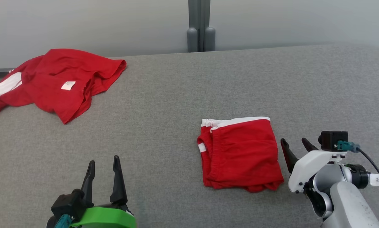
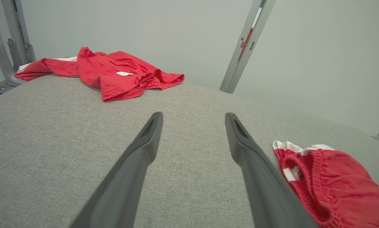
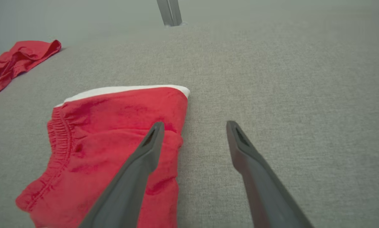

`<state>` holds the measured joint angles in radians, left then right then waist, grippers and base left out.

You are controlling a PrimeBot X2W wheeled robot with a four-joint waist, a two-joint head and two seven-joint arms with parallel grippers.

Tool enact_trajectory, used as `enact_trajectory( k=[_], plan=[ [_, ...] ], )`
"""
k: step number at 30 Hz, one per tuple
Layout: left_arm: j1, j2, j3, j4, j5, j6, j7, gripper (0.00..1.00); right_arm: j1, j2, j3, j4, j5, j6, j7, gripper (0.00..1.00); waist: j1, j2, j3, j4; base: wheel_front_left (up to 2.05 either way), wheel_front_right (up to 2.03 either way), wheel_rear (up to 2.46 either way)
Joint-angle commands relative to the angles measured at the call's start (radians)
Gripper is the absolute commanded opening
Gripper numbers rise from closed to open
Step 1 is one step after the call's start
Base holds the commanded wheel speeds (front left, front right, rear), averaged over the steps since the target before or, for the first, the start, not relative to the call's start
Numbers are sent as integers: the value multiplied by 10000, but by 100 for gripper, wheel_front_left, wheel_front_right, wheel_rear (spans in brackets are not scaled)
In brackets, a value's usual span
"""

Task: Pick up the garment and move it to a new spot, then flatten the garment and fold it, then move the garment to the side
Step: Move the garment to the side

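I take the folded red shorts as my reference. They lie flat on the grey cloth-covered desk, folded into a rough square, with a white band along their far edge and the elastic waist bunched on their left side.

Far off to the left of the shorts, at the back corner of the desk, a crumpled red garment lies in a heap. It has white stripes at its far left end, a small white label faces up, and its left end hangs over the desk edge. Between it and the shorts I see bare grey cloth. Behind the shorts, past the back edge of the desk, a grey post stands against the pale wall.

The right claw sits just beside the right edge of the shorts, spread wide and holding nothing. In the right wrist view one finger crosses over that red edge, but I cannot tell whether it touches the cloth.

The left claw is well to the left of the shorts and nearer to me. It is spread just as wide, with nothing held and bare desk between its fingers.
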<state>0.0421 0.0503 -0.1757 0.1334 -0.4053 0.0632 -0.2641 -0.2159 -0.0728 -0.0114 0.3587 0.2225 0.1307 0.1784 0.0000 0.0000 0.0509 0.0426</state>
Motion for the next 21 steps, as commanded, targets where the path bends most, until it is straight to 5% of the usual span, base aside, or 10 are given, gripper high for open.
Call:
enact_trajectory(
  k=[1,11,12,13,15,16,21],
  plan=[
    [-215,6,-4,-62,-46,56,-2,100,-244,-17,3,213,191,-1,237,100,0,0,236,298,0,0,0],
    [-464,7,30,-378,-130,75,-2,100,-1159,-365,208,1945,1036,-1,1191,100,0,0,846,931,0,0,0],
    [-493,7,53,-427,-128,86,-2,100,-1279,-365,260,2085,1134,-2,1191,88,0,0,928,923,0,0,0],
    [-516,7,77,-466,-125,90,-2,100,-1371,-368,309,2169,1209,-1,1142,48,0,0,988,905,0,0,0],
    [-575,7,97,-548,-73,87,-2,100,-1572,-372,436,2397,1357,-1,1082,21,0,0,1139,806,0,0,0],
    [-599,6,80,-577,-17,63,-2,100,-1705,-352,511,2483,1454,-2,1000,0,0,0,1236,721,0,0,0],
    [-831,7,28,-717,179,-19,-2,100,-2353,-327,903,2683,1799,-2,502,0,0,0,1675,62,0,0,0]
  ],
)
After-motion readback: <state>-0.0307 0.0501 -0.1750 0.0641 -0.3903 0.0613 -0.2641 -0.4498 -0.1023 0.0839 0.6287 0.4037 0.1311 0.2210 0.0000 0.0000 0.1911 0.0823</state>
